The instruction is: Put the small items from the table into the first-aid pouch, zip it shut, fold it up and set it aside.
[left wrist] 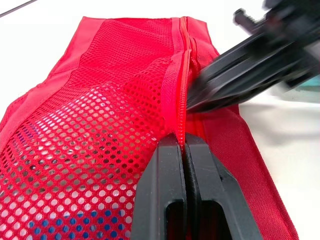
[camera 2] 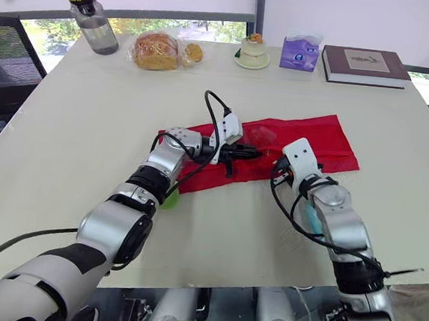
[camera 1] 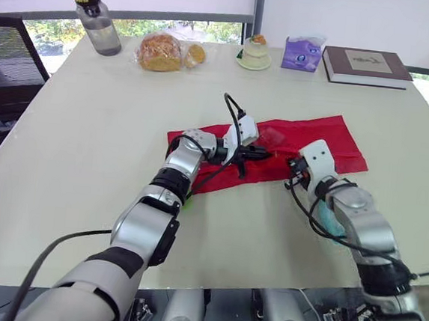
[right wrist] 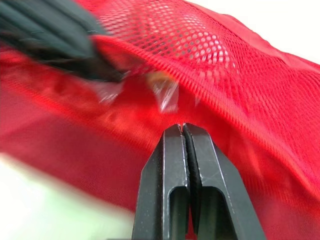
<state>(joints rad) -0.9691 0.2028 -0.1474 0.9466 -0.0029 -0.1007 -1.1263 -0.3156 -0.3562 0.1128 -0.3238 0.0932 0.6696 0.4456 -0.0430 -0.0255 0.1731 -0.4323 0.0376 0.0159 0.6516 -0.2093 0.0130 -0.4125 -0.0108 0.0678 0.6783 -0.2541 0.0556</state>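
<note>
Our left gripper (left wrist: 184, 140) is clamped on the zip edge of the red pouch (camera 1: 314, 139); our right gripper (right wrist: 182, 127), fingers together, presses its fabric; the pouch lies unfolded on the table (camera 1: 87, 157), items showing through the mesh; we judge zipping unfinished, folding and setting aside left; a green thing (camera 2: 170, 199) lies outside.

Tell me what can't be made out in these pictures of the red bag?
- Left wrist view: the pouch's contents; mesh shows just blue blots.
- Same view: the zipper pull, covered by the left gripper's shut fingertips.
- Right wrist view: a shiny scrap, blurred, beyond the right gripper.
- Eye views: a green thing, mostly under the left forearm.
</note>
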